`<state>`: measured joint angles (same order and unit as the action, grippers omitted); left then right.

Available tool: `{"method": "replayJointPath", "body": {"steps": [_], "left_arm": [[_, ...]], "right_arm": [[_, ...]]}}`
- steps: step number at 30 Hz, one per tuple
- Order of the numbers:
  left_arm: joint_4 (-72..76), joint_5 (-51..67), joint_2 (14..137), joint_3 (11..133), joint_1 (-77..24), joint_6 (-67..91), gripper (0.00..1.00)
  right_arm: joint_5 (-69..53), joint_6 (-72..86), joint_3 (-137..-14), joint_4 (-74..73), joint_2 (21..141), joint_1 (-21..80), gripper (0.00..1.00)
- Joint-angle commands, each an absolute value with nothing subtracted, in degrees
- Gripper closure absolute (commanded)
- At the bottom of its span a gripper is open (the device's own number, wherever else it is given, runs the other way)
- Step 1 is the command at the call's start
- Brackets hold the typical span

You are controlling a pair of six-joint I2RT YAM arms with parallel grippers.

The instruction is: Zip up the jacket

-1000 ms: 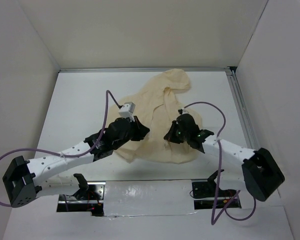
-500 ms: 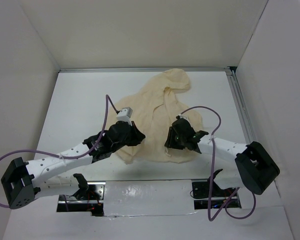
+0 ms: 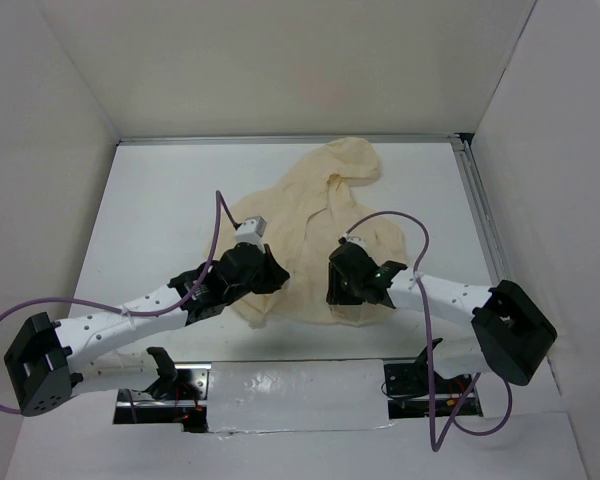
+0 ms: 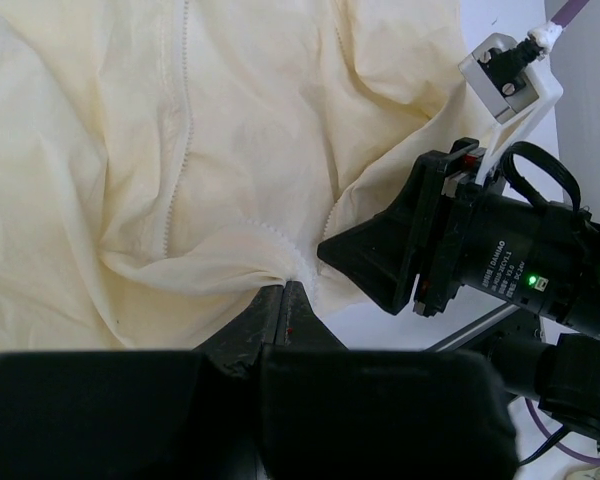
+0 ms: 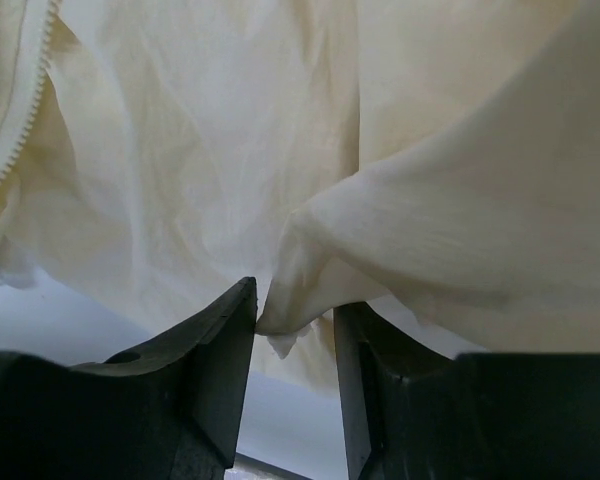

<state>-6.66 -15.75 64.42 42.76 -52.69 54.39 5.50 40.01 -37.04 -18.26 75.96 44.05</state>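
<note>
Now, with your left gripper [image 4: 283,295] clenched on the jacket's [image 4: 230,130] zipper edge [image 4: 270,232], shut the parted right gripper [image 5: 295,305] on the six-o'clock hem fold [image 5: 315,265].

1. From above, the pale cream-yellow fabric jacket [image 3: 310,200] shows its near hem just in front of the black left gripper [image 3: 280,272] and black right gripper [image 3: 335,285].
2. Its zipper pull: too small to find.
3. Wrist views crop it.

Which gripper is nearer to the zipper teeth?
Left. The left gripper is shut on the jacket right at the zipper teeth. The right gripper stands open around a plain fold, with the teeth off to one side.
</note>
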Motion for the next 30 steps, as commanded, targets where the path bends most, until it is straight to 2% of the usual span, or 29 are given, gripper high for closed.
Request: {"method": "replayJointPath", "body": {"steps": [1, 4, 8, 9, 11, 12, 18, 26, 30], "left_arm": [[-6.59, -16.52, 64.51, 45.0, -52.47, 54.49, 1.0], [-6.85, -16.87, 64.51, 44.74, -52.47, 54.67, 1.0], [-6.77, -16.35, 64.86, 44.82, -52.47, 54.49, 1.0], [-6.77, -16.26, 64.86, 44.91, -52.47, 54.58, 1.0], [-7.03, -16.17, 65.13, 45.09, -52.47, 54.76, 1.0], [-6.94, -16.26, 65.04, 45.09, -52.47, 54.67, 1.0], [-5.98, -16.44, 64.69, 46.14, -52.38, 53.09, 1.0], [-3.52, -17.14, 65.21, 56.68, -51.68, 46.06, 1.0], [-0.54, -14.77, 65.13, 62.22, -50.8, 41.75, 1.0]], "right_arm": [[8.08, 40.6, -39.29, -21.53, 75.59, 45.26, 0.56], [8.87, 41.22, -39.11, -22.06, 75.5, 46.05, 0.56], [12.56, 42.45, -40.25, -23.64, 76.81, 47.28, 0.71], [13.0, 42.63, -40.51, -23.99, 76.99, 47.37, 0.76], [13.79, 43.15, -40.52, -23.91, 76.99, 47.72, 0.94], [13.71, 43.15, -40.34, -23.47, 76.64, 47.55, 1.0], [7.74, 40.7, -38.86, -17.95, 70.69, 45.88, 1.0], [-6.49, 34.19, -38.76, 6.73, 52.41, 36.39, 1.0], [-19.3, 32.52, -40.87, 15.27, 50.89, 31.21, 1.0]]}}
